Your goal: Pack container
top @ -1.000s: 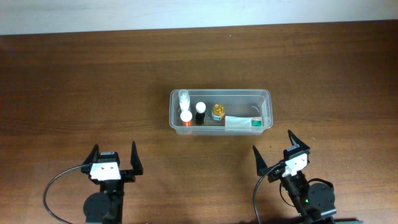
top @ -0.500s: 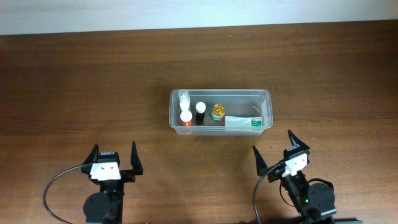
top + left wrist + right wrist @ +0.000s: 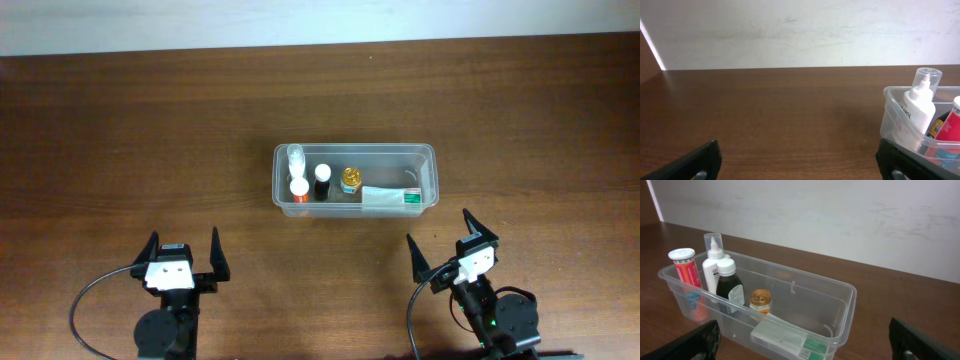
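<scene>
Five items are seen in the container (image 3: 390, 168), a clear, colourless, shallow rectangular tub with rounded corners and a rim, set on the desk (image 3: 150, 120) slightly toward 3 o'clock of centre. A white dropper bottle (image 3: 296, 155), red tube (image 3: 299, 190), dark bottle (image 3: 322, 182) and gold-lidded jar (image 3: 350, 180) are stood from its 9 o'clock end to its middle, and a white-and-green box (image 3: 390, 197) is laid flat toward 3 o'clock. The left fingers (image 3: 217, 255), at 8 o'clock of the tub, and the right fingers (image 3: 415, 256), at 5 o'clock, are spread wide and empty.
</scene>
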